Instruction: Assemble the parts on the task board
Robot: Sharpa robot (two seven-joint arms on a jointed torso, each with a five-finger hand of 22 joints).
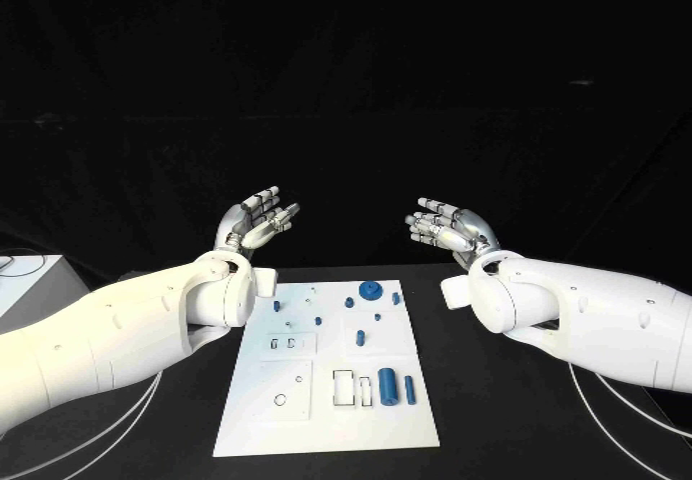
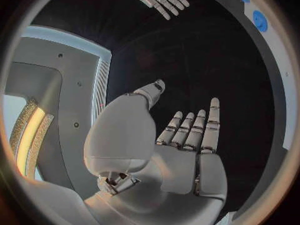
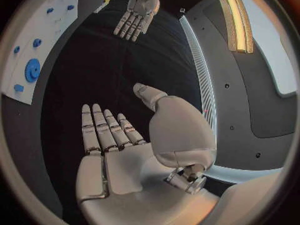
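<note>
one white task board (image 1: 329, 400), two robot hands, left robot hand (image 1: 257, 225), right robot hand (image 1: 450, 231), roughly ten small blue parts (image 1: 387, 383) on board

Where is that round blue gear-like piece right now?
In the head view, the round blue gear-like piece lies at the white task board's far edge, between both raised hands.

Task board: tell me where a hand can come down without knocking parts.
Free: the task board near-left corner, beside the ring recess. Crowded: the far end around the blue gear, and the near-right blue cylinder. Both hands, left hand and right hand, hang beyond it.
</note>
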